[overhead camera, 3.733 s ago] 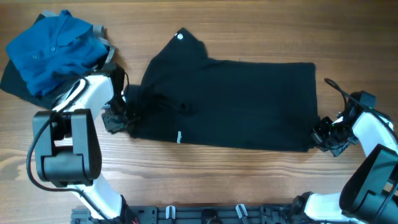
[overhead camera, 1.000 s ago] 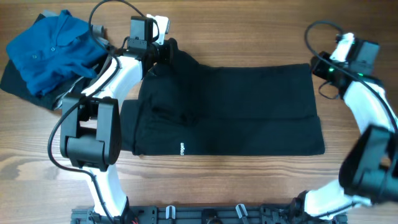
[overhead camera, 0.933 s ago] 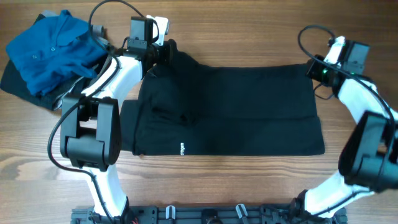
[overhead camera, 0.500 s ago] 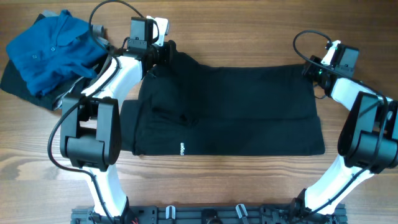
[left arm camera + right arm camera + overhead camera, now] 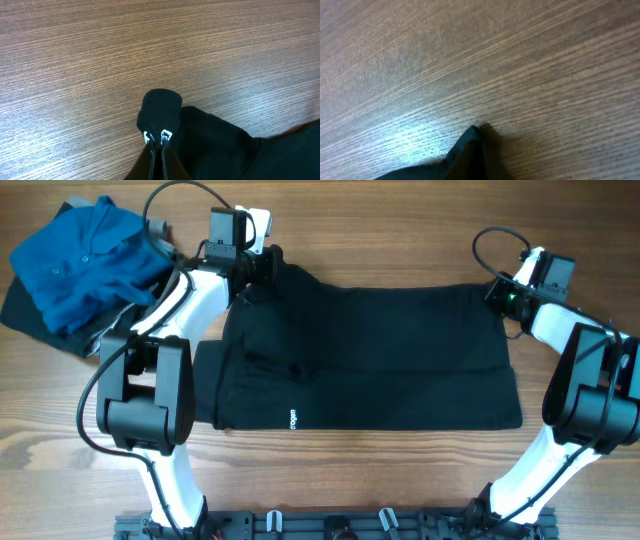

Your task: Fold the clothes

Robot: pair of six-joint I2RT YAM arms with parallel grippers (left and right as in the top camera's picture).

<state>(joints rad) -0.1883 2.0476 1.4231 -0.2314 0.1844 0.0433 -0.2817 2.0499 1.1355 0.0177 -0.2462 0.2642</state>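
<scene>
Two arms reach to the far corners of the clothes (image 5: 370, 355), a large black garment lying flat in a rough rectangle on the wooden table (image 5: 400, 470). The left gripper (image 5: 265, 265) sits at the garment's far corner on its own side, its jaws pressed together and clamped on black fabric. In the left wrist view the two fingers (image 5: 150, 160) meet with only a thin line between them, and a ribbed cuff (image 5: 160, 107) stands just beyond their tips, folded back over itself – bare wood lies ahead of it and more black cloth trails off to the gripper's right.

The right gripper (image 5: 497, 293) is at the opposite far corner, jaws drawn together on the cloth there. Its wrist view shows the corner gathered up to a small point right at the tips, with a shadow just beside it and bare wood grain beyond; the fingers themselves cannot be told apart from the dark fabric.

Between the two grippers the garment's far edge runs nearly straight. A small white logo (image 5: 292, 419) shows near the near edge, well back from the left gripper. Off to the left gripper's outer side, well apart from it, a blue shirt (image 5: 80, 260) lies crumpled – resting on darker cloth
</scene>
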